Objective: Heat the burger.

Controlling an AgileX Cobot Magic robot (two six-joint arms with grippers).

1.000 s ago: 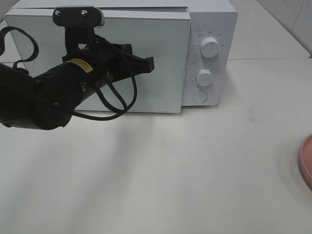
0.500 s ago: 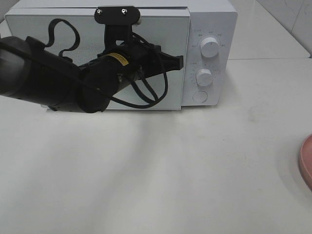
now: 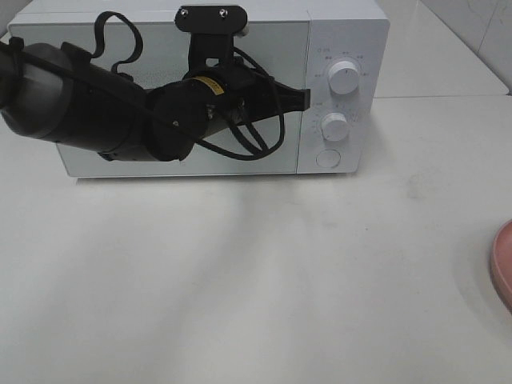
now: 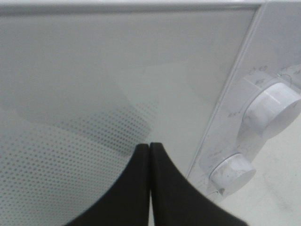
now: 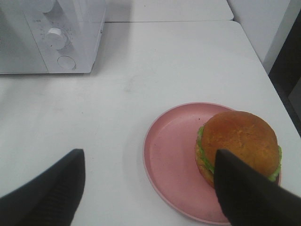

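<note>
The burger (image 5: 239,141), with a golden-brown bun and green lettuce, sits on the right side of a pink plate (image 5: 171,148) on the white table. My right gripper (image 5: 149,155) hovers open above the plate, one finger (image 5: 56,183) left of it and the other finger (image 5: 244,193) in front of the burger, holding nothing. In the high view only the plate's rim (image 3: 504,264) shows, at the right edge. My left gripper (image 3: 302,98) is shut and empty, its tips (image 4: 149,147) against the right edge of the microwave door (image 3: 280,56).
The white microwave (image 3: 348,32) stands at the back with its door flush and shut. Two round knobs (image 3: 344,77) (image 3: 335,126) and a round button (image 3: 327,158) sit on its right panel. My left arm (image 3: 96,112) lies across the door front.
My left arm swung right along the microwave front, and the door that stood ajar now sits flush and shut. The right gripper's state has not changed.
</note>
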